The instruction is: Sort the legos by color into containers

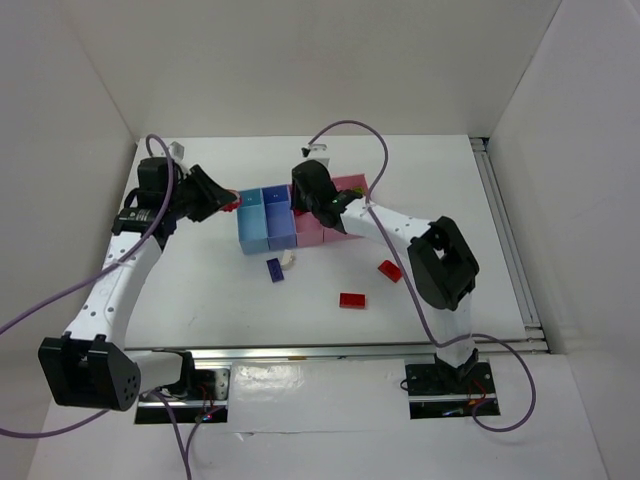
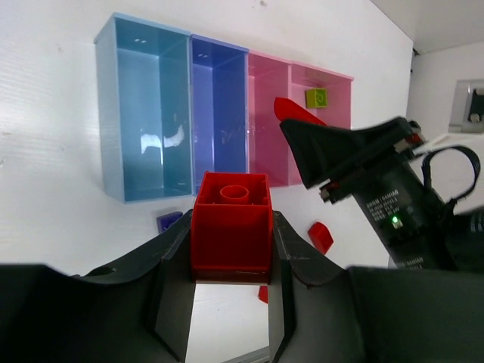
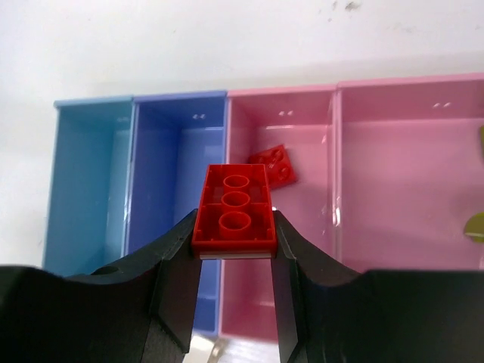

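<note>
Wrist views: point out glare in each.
Left wrist view: a white glare patch on the light blue plastic bin's inner wall. Right wrist view: only tiny glints on the far walls of the darker blue bin, narrow pink bin and wide pink bin.

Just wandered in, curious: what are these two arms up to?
They are sorting bricks into a row of coloured bins. The left gripper holds a chunky red brick beside the bins; the right gripper holds a flat red brick above them. One red piece lies in the narrow pink bin, a green piece in the wider pink bin. Loose bricks lie on the table.
</note>
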Controlling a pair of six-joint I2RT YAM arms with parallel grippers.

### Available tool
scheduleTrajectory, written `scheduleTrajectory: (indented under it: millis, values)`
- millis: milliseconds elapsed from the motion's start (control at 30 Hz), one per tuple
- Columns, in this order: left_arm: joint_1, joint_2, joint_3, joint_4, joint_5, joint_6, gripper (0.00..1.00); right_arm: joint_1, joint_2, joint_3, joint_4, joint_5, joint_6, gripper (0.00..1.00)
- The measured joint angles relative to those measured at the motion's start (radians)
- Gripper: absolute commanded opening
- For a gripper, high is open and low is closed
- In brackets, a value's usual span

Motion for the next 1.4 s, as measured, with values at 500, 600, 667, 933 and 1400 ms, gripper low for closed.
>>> scheduleTrajectory:
  millis: [500,600,667,933,1400]
  values:
    - [-0.066,0.129,0.011,0.051,0.069,0.051,0.00,-0.048,0.096,0.114,-0.032,0.006,-0.029,0.86]
    - [-0.099,0.182,0.044,0.045,0.072,0.056,0.00,-0.048,0.075,0.090,-0.027,0.002,-0.030,0.86]
    - [-0.129,0.223,0.081,0.046,0.074,0.061,0.00,-0.051,0.021,0.032,-0.030,-0.001,-0.027,0.86]
    - [-0.259,0.410,0.265,0.045,0.072,0.079,0.00,-0.111,-0.341,-0.224,-0.034,0.019,0.031,0.84]
    - [-0.357,0.730,0.504,0.060,-0.121,0.100,0.82,-0.288,-0.744,-0.550,-0.136,0.035,0.062,0.84]
